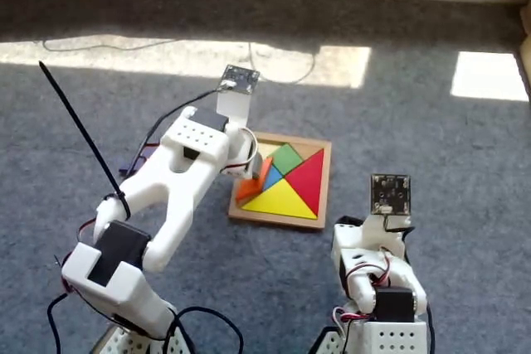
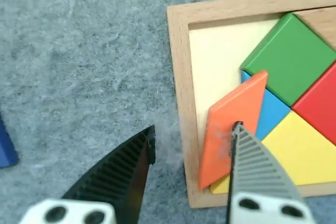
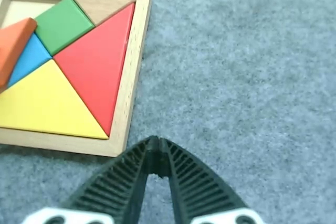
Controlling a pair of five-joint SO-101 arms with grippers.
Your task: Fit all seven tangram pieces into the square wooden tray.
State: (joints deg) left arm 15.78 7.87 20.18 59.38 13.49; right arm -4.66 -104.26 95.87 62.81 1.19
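Hanging over one edge of the square wooden tray (image 2: 178, 77), the left gripper (image 2: 194, 132) has its jaws partly open and holding nothing. The tray's rim and the near end of the orange parallelogram (image 2: 231, 124) lie between them. The pale finger (image 2: 252, 166) has its tip over that piece's long edge; whether it touches I cannot tell. The black finger (image 2: 126, 171) is out over the grey carpet (image 2: 79, 51), outside the tray. The orange parallelogram lies tilted, not seated: one end rests on the rim, the other lies up over the blue triangle (image 2: 273, 111). Beyond the jaws, the green square (image 2: 291, 59), the red triangle (image 2: 320, 103) and the yellow triangle (image 2: 299, 150) lie flat in the tray, fitted against each other. Bare tray floor shows ahead of the jaws, beside the orange piece. On the black finger's side, well apart from the tray, a dark blue object (image 2: 5, 148) lies on the carpet.

The right gripper (image 3: 157, 141) has its jaws pressed together, empty, above the carpet. The tray lies ahead of its tips and off to one side, near but apart from them.
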